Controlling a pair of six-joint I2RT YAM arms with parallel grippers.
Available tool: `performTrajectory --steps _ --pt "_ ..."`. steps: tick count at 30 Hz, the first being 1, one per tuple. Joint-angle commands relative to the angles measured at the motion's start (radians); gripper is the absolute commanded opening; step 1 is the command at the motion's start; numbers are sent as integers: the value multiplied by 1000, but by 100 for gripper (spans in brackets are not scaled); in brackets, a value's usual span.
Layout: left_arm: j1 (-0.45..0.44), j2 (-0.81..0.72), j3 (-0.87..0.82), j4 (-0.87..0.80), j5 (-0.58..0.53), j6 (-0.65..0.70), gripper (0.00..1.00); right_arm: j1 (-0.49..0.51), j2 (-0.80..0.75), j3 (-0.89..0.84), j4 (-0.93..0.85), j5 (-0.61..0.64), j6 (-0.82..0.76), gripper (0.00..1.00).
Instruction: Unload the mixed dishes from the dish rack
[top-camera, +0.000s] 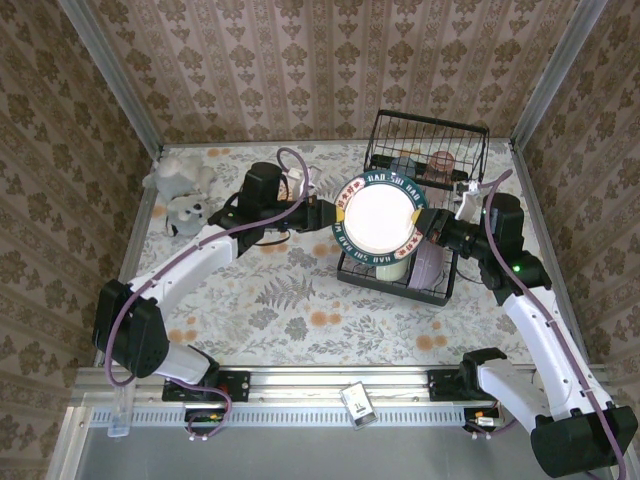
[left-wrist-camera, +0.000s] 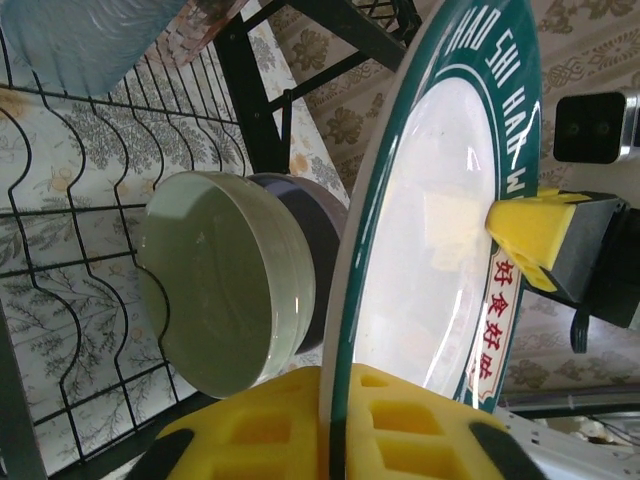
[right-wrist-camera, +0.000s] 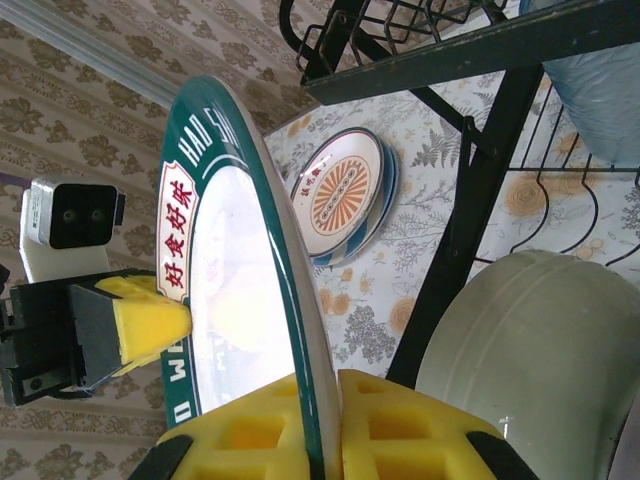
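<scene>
Left gripper (top-camera: 335, 212) and right gripper (top-camera: 432, 226) pinch the plate (top-camera: 378, 215) (roughly flat, at the dish rack (top-camera: 395, 285)).

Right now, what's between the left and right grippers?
The plate spans the gap. In the top view the left gripper is shut on its left rim and the right gripper on its right rim, above the dish rack.
</scene>
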Motion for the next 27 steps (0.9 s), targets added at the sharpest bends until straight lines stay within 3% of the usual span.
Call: performTrajectory --steps 1,2,10,13,17,20,27 --pt "1 10 1 34 2 -22 3 -6 -9 2 79 -55 27 0" --pt "0 9 -1 40 2 -27 0 -5 -8 2 81 -59 27 0" --pt "4 0 -26 82 -25 -78 0 -5 -6 -3 91 -73 20 1" --pt "9 -4 -28 99 -28 -97 0 -5 -4 -4 97 -95 14 24" --pt "21 -18 -27 116 -35 -116 0 -5 -10 -8 99 -117 -6 62" --pt "34 -32 -26 125 -41 -131 0 -5 -26 -10 93 -118 -22 100" --pt "107 -101 -32 99 -68 -138 0 -5 -63 -26 86 -114 -57 100"
